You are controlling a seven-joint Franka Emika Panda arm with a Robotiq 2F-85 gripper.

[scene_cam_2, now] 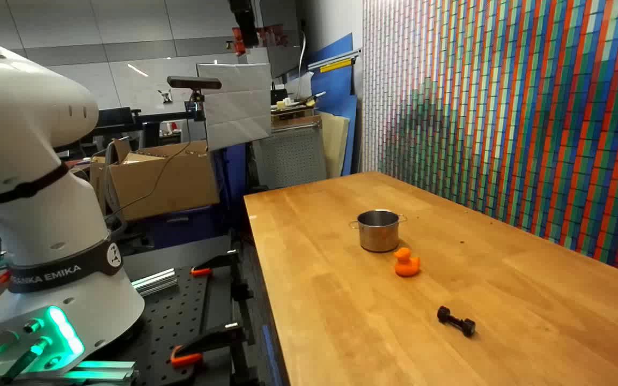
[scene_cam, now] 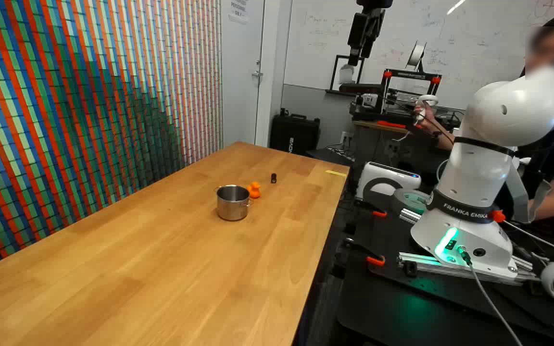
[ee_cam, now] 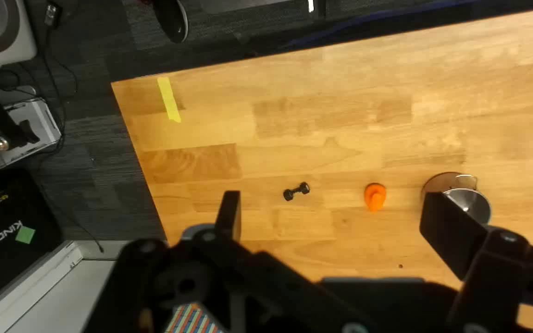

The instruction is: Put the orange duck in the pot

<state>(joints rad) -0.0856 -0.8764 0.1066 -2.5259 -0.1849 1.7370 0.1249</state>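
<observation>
The orange duck (scene_cam: 254, 190) is a small bright orange toy standing on the wooden table, close beside the pot (scene_cam: 232, 210). Both also show in an exterior view, with the duck (scene_cam_2: 406, 264) apart from the shiny metal pot (scene_cam_2: 379, 234). My gripper (scene_cam: 359, 53) hangs high above the table and touches nothing. In the wrist view my gripper (ee_cam: 333, 208) is wide open and empty. The duck (ee_cam: 375, 196) shows between its fingers there. The pot (ee_cam: 470, 203) is partly hidden behind the right-hand finger.
A small black dumbbell (scene_cam_2: 456, 321) lies on the table (scene_cam_2: 341, 321) near the duck, on the side away from the pot. A strip of yellow tape (ee_cam: 169, 99) marks a table corner. A tiled wall (scene_cam: 113, 96) runs along the table's far side.
</observation>
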